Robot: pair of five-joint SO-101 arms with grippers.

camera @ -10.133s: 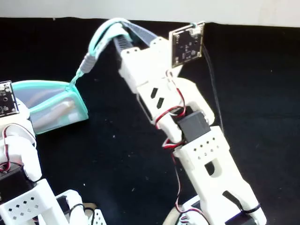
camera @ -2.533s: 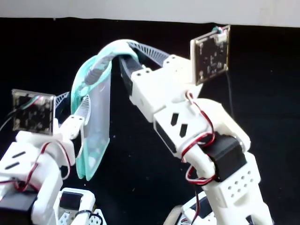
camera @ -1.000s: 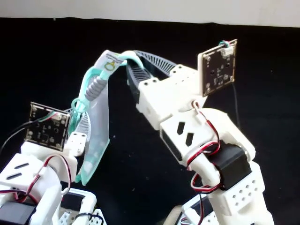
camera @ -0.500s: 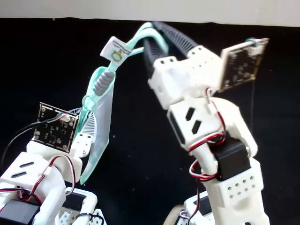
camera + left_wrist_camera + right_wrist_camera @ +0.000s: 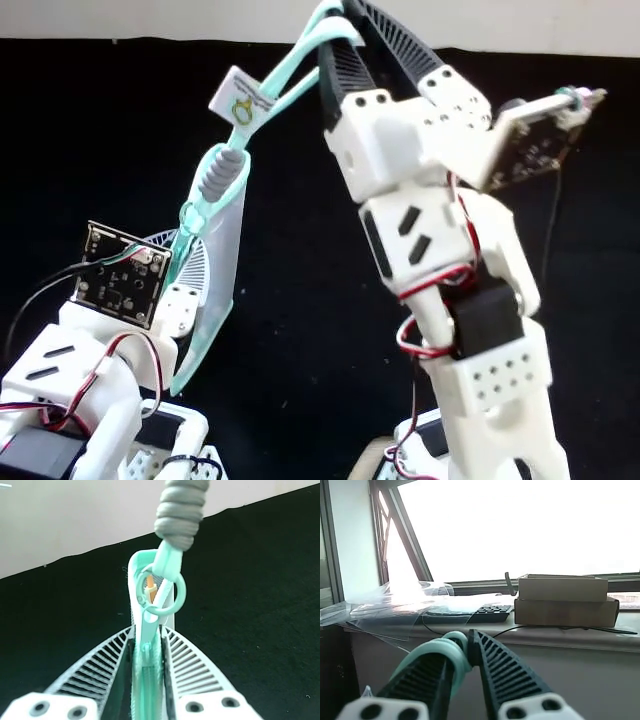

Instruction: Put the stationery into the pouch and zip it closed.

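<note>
- While the pouch [image 5: 215,270] hangs clear of the black counter [image 5: 90,130], it is stretched between both arms, probably to keep the zip line taut enough to run.
- The right tool [image 5: 343,25], raised high, is clamped on the teal strap [image 5: 290,85]; its wrist view shows the loop pinched between ribbed fingers [image 5: 505,675].
- The left tool [image 5: 147,670], lower down, is clenched on the pouch's top edge just below the ring pull [image 5: 162,592], and seems to anchor it against the upward pull.
- A grey coil [image 5: 222,175] and a white tag [image 5: 240,100] sit along the strap.
- An orange tip [image 5: 149,583] shows through the ring, probably stationery already inside.
- Whether the zip is fully shut cannot be told.
</note>
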